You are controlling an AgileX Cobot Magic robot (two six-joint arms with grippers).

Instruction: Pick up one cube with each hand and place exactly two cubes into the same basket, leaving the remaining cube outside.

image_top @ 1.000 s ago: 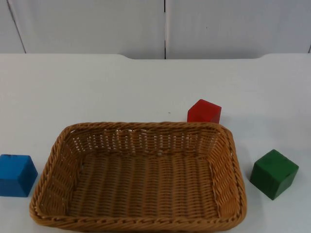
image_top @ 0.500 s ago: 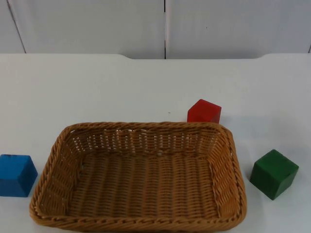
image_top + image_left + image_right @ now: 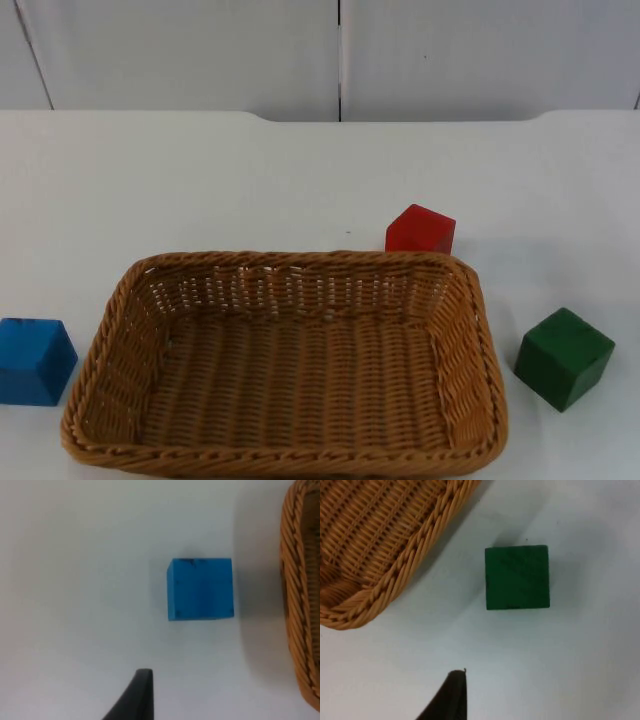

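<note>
Basket (image 3: pixel 285 365) is being seen empty at the bench's near edge. Blue cube (image 3: pixel 201 588) is lying under the left claw (image 3: pixel 142 687), green cube (image 3: pixel 517 577) under the right claw (image 3: pixel 454 690); claw openings cannot be told. Risk: an off-centre descent nudging a cube against the rim.

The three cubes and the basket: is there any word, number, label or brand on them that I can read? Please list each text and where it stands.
None: no readable text in any view.
Blue cube: plain faces, only small dark scuff marks near one edge.
Green cube: plain.
Red cube: plain.
Wicker basket: bare weave, no tag or label.
White table and grey partition wall: no print or sign.
</note>
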